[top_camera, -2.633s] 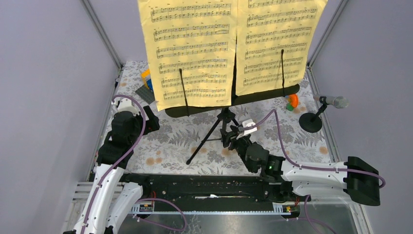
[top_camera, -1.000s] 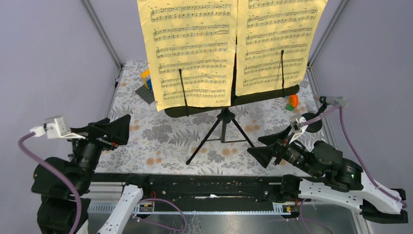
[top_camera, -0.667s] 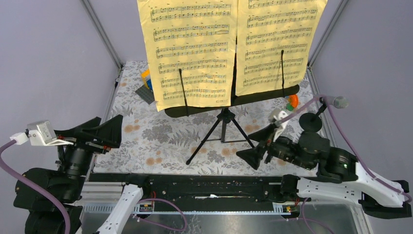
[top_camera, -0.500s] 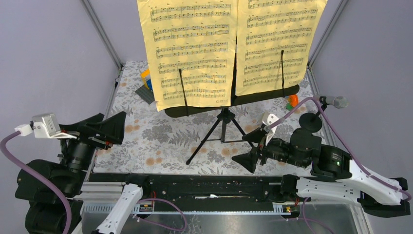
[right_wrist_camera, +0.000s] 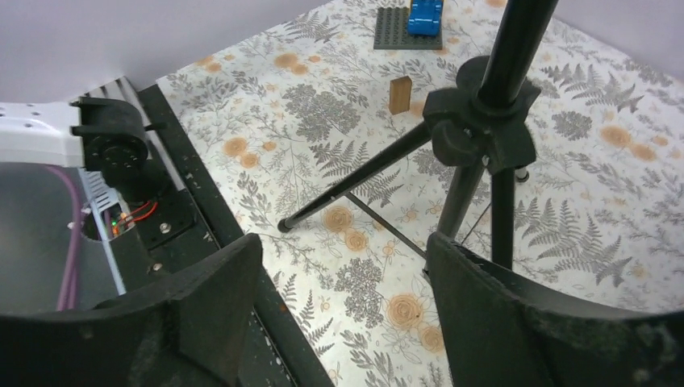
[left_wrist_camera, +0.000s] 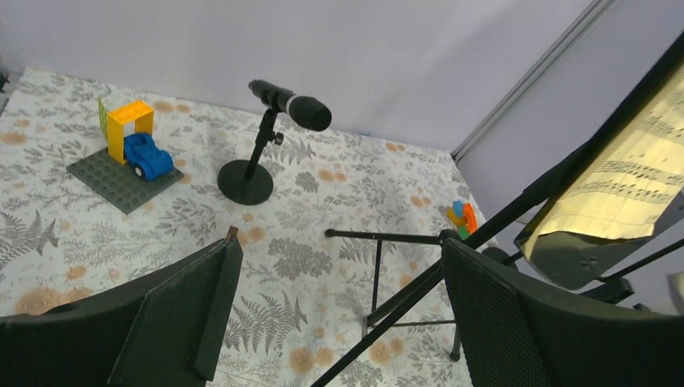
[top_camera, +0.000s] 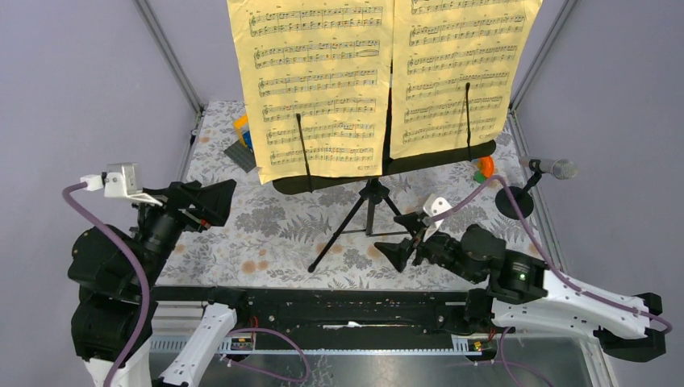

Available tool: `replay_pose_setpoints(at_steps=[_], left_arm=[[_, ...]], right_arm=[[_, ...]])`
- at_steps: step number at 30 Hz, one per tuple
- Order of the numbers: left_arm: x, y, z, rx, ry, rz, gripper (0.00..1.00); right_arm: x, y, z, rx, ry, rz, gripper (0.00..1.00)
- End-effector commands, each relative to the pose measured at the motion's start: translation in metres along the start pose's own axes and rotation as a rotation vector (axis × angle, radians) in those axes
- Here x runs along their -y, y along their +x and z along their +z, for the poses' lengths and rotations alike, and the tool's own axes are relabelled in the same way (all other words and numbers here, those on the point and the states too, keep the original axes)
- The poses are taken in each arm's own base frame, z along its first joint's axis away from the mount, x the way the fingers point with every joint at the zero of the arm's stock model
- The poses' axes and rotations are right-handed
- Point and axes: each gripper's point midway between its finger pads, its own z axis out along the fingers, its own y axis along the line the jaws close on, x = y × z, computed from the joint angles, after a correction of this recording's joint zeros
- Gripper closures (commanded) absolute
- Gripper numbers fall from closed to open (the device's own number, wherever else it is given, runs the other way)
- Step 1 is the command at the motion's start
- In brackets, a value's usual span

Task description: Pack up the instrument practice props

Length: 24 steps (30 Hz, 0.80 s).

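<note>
Music rack (top_camera: 387, 165) stands mid-table (top_camera: 266, 242) on its tripod, with yellow sheet-music pages (top_camera: 323, 81) propped on it. The silver microphone (top_camera: 552, 168) is at the far right edge. Right gripper (top_camera: 400, 237) is spread wide and empty, just near-right of the tripod legs (hub dead ahead in its wrist view), not touching. Left gripper (top_camera: 226, 201) is likewise released, raised over the table's left edge; black microphone (left_wrist_camera: 290, 103) stands upright near the block build (left_wrist_camera: 129, 141).

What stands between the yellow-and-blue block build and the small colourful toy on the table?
In the left wrist view, the black microphone on its disc-based post stands between them, nearer the block build; one tripod leg crosses there too.
</note>
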Motion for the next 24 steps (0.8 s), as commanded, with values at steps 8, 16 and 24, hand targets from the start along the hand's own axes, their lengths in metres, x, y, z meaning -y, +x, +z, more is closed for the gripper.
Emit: replay_pose_setpoints(at_steps=[8,16,24], left_arm=[[-0.016,0.028,0.008,-0.026,-0.022,-0.004,0.01],[-0.021,0.037,0.015,-0.028,-0.030,-0.031,0.01],[-0.025,0.045,0.016,-0.041,-0.039,-0.032,0.01]], right_arm=[[0.027,0.056,0.043,0.117,0.217,0.240,0.33],[0.048,0.093,0.072,0.056,0.406,0.256,0.39],[0.068,0.114,0.097,0.035,0.591,0.237,0.42]])
